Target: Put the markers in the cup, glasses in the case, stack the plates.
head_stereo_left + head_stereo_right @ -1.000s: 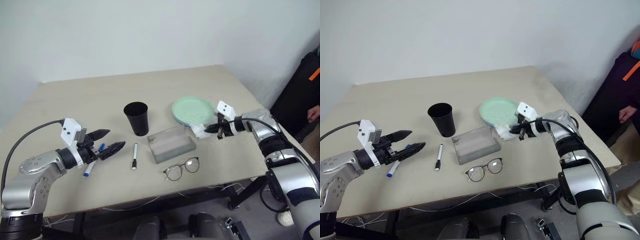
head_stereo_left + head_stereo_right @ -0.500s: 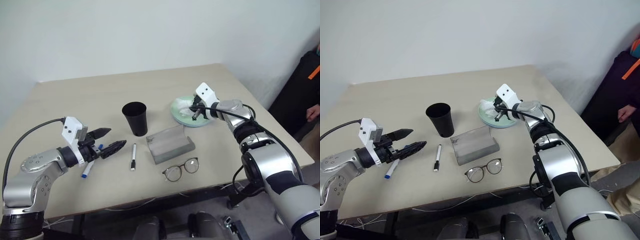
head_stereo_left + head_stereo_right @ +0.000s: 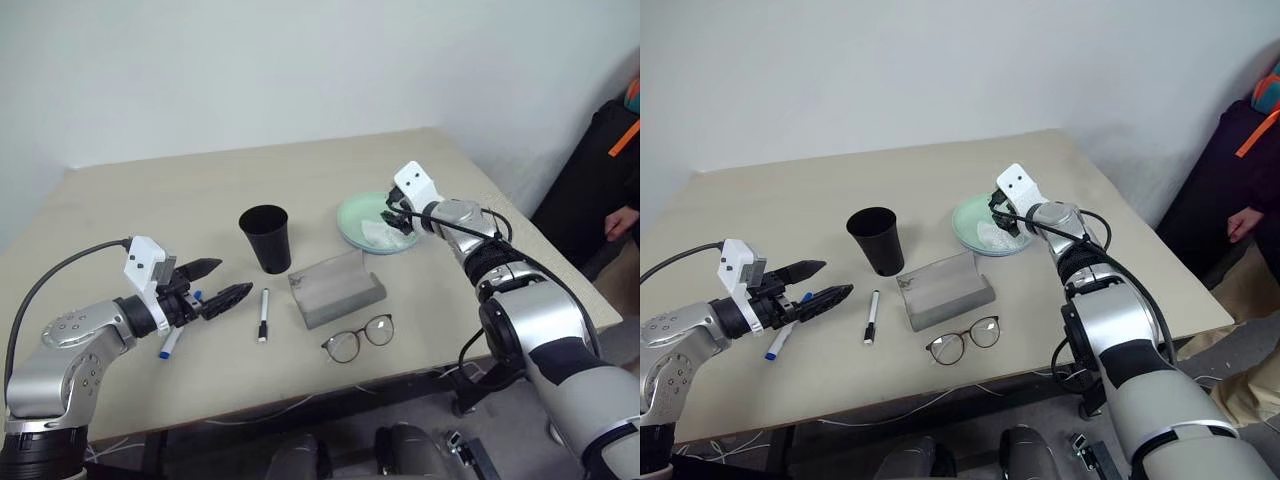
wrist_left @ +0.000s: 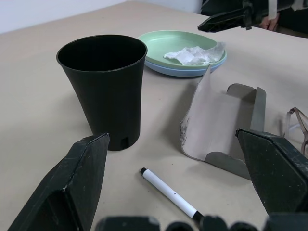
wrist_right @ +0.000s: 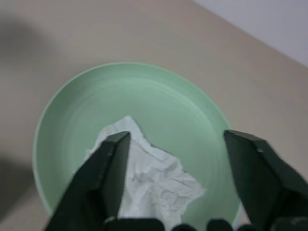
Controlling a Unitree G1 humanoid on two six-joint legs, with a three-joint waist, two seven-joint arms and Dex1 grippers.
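The black cup (image 3: 266, 238) stands upright mid-table. The mint green plate (image 3: 352, 215) lies on top of the light blue plate (image 4: 185, 72), with a crumpled white tissue (image 3: 385, 232) in it. My right gripper (image 3: 392, 213) hovers open just above that tissue, holding nothing. The grey case (image 3: 337, 288) lies open in front of the cup, and the glasses (image 3: 360, 338) rest nearer the front edge. A black-capped marker (image 3: 262, 313) lies left of the case. The blue marker (image 3: 172, 335) is partly hidden behind my left gripper (image 3: 234, 277), which is open and empty.
The table's right edge (image 3: 560, 260) runs close behind my right arm. A person in dark clothing (image 3: 615, 160) stands beyond it, one hand (image 3: 622, 220) showing. A white wall backs the table's far edge.
My right gripper carried the tissue from beside the plates to over the green plate and opened, and the tissue now lies in the plate. The left arm stayed still.
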